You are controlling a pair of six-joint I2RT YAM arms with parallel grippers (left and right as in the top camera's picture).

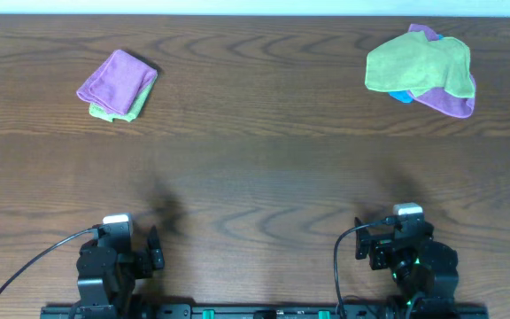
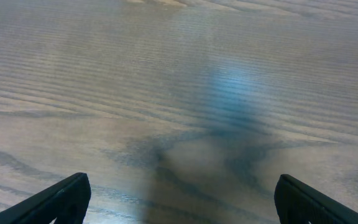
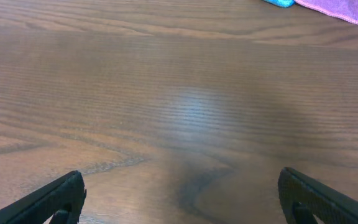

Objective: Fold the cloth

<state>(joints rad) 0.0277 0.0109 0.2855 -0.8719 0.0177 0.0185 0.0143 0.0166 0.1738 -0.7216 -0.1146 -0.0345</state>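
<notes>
A loose pile of cloths lies at the far right of the table: a green cloth (image 1: 419,62) on top of a purple cloth (image 1: 452,100), with a blue cloth (image 1: 400,96) peeking out beneath. The purple cloth's edge (image 3: 347,9) and the blue cloth (image 3: 278,2) show at the top of the right wrist view. A folded purple cloth (image 1: 115,76) rests on a folded green one (image 1: 112,112) at the far left. My left gripper (image 2: 179,199) and right gripper (image 3: 182,199) are open and empty, low at the table's near edge, far from all the cloths.
The dark wood table (image 1: 255,177) fills the view. Both arm bases (image 1: 113,266) (image 1: 414,261) sit at the near edge with cables running off them.
</notes>
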